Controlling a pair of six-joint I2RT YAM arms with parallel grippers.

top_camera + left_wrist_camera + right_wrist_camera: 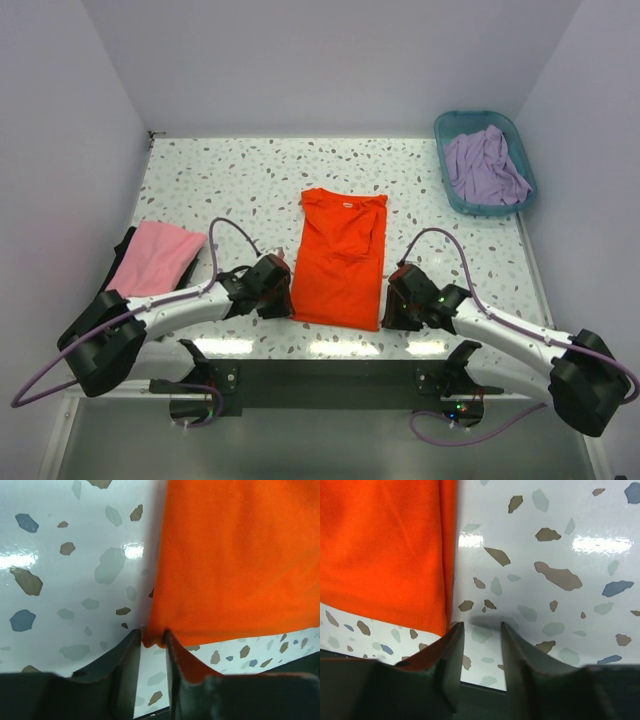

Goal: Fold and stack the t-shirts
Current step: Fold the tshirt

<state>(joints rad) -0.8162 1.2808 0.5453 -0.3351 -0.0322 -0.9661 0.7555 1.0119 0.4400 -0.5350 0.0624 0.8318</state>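
Note:
The orange t-shirt (pixel 340 258) lies folded into a long strip at the table's middle, its white neck label at the far end. My left gripper (pixel 284 292) is at its near left corner. In the left wrist view the jaws (pixel 152 634) are open around that corner of the orange cloth (pixel 235 555). My right gripper (pixel 394 300) is at the near right corner. In the right wrist view it (pixel 482 627) is open and empty on the table, just right of the shirt's edge (pixel 385 545). The pink t-shirt (pixel 155 258) lies folded on the black one (pixel 121 252) at the left. The lavender t-shirt (pixel 485 165) is crumpled in the basket.
The teal plastic basket (pixel 446 170) stands at the far right corner. White walls close in the speckled table (pixel 240 180) on three sides. The arms' base bar runs along the near edge.

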